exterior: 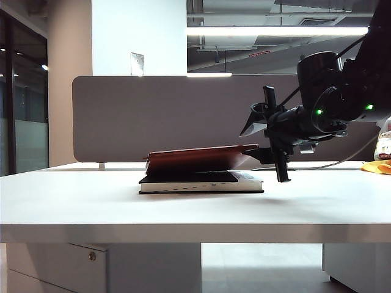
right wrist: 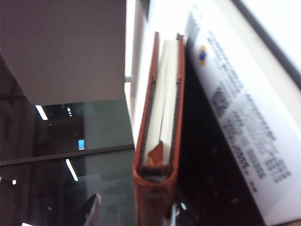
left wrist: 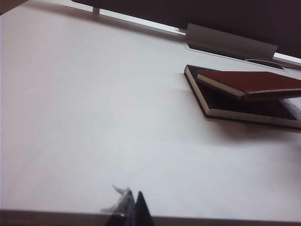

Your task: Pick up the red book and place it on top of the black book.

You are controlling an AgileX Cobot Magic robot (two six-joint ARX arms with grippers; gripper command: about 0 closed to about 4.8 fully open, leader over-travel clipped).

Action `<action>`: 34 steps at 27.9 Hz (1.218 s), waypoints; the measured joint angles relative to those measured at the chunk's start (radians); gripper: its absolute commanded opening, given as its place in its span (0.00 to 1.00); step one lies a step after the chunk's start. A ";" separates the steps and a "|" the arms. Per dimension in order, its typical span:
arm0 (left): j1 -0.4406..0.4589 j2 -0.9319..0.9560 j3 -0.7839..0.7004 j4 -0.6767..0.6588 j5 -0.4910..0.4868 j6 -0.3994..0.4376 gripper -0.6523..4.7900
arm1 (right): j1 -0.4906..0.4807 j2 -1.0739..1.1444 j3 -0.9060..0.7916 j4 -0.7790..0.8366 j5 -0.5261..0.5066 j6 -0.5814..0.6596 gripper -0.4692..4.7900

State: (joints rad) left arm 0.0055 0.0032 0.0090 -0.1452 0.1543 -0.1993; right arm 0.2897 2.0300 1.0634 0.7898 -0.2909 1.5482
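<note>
The red book (exterior: 195, 159) lies tilted on the black book (exterior: 201, 183) at mid-table, its left end down and its right end raised. My right gripper (exterior: 252, 141) is at that raised end with its jaws one above the other. In the right wrist view the red book (right wrist: 162, 122) stands between the jaws of my right gripper (right wrist: 134, 212); one finger (right wrist: 94, 209) is clearly apart from it and the other is close against its cover, so the gripper is open. The black book (right wrist: 225, 141) shows white print. My left gripper (left wrist: 134, 205) is shut, far from the red book (left wrist: 254, 82) and the black book (left wrist: 249, 106).
A grey partition (exterior: 153, 116) runs along the back edge of the white table (exterior: 91, 195). A yellow object (exterior: 379, 166) and a white packet (exterior: 385, 143) sit at the far right edge, with a cable trailing behind the right arm.
</note>
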 measured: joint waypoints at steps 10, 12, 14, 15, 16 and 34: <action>0.000 0.000 0.000 0.000 0.000 0.000 0.11 | -0.001 0.000 0.005 0.004 -0.024 0.014 0.36; 0.000 0.000 0.000 0.000 0.000 0.000 0.11 | -0.001 0.000 0.005 0.005 -0.027 0.018 0.36; 0.000 0.000 0.000 0.000 0.000 0.000 0.11 | -0.006 0.000 0.005 0.004 -0.040 0.019 0.36; 0.000 0.000 0.000 0.000 0.000 0.000 0.11 | -0.006 0.000 0.005 0.003 -0.045 0.019 0.36; 0.000 0.000 0.000 0.000 0.000 0.000 0.11 | -0.007 0.000 0.005 0.001 -0.047 0.020 0.36; 0.000 0.000 0.000 0.000 0.000 0.000 0.11 | -0.050 0.000 0.005 -0.048 -0.091 0.023 0.36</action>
State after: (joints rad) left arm 0.0055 0.0032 0.0090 -0.1448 0.1543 -0.1997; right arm 0.2401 2.0296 1.0687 0.7414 -0.3820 1.5707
